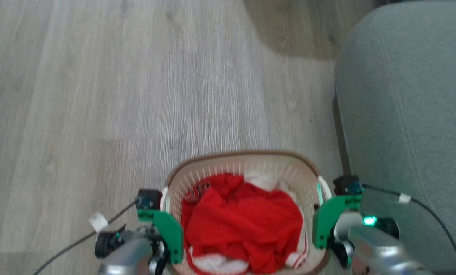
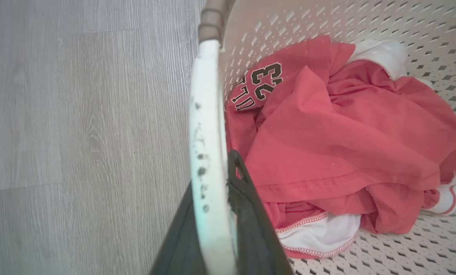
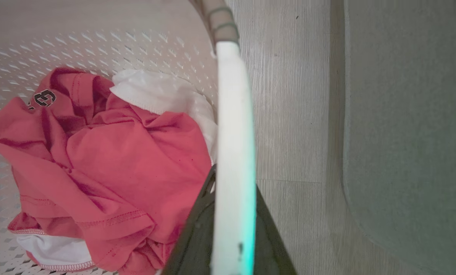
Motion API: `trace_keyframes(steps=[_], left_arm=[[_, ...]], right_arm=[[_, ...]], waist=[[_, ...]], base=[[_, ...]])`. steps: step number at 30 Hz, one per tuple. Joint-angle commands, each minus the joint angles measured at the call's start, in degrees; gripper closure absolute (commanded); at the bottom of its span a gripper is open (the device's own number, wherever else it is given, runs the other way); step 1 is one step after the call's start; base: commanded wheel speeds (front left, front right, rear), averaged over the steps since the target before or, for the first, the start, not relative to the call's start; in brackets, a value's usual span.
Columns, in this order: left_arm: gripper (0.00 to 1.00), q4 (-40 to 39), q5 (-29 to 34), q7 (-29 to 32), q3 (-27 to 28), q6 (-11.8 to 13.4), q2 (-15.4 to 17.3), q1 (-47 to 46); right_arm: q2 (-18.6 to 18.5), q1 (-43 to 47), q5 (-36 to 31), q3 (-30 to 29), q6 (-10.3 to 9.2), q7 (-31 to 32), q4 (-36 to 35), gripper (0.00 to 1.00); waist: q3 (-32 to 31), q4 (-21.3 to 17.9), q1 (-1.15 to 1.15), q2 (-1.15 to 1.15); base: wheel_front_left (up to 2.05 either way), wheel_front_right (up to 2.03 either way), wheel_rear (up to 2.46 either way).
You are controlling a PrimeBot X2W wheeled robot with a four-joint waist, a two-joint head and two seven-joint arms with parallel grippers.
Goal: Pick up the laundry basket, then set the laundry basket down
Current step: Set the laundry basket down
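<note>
The laundry basket [image 1: 251, 168] is cream with perforated walls and a brown rim, and sits low in the middle of the head view with red and white clothes [image 1: 243, 225] inside. My left gripper [image 1: 166, 225] is shut on the basket's white left handle [image 2: 209, 152]. In the left wrist view its dark fingers [image 2: 247, 214] clamp that handle from both sides. On the other side, my right gripper [image 1: 321, 223] is shut on the white right handle [image 3: 233, 133]. A red shirt with the number 23 [image 2: 266, 78] lies on top. Whether the basket touches the floor cannot be told.
A grey upholstered sofa or cushion [image 1: 411, 114] stands close to the basket's right side, also seen in the right wrist view as a grey cushion [image 3: 411, 114]. Pale wood floor [image 1: 136, 95] stretches ahead and to the left. Black cables [image 1: 426, 206] trail from both wrists.
</note>
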Motion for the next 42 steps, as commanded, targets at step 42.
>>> trace_keyframes(steps=[42], left_arm=[[1.00,-2.06,-0.10,-6.05,-0.02,2.57,1.28,-28.60]], right_arm=[[-3.26,-26.88,-24.94,-19.44,-0.10,-4.16,0.10,1.00]], waist=[[40.94,3.30,-0.01,0.00]], base=[[0.00,0.00,0.00]])
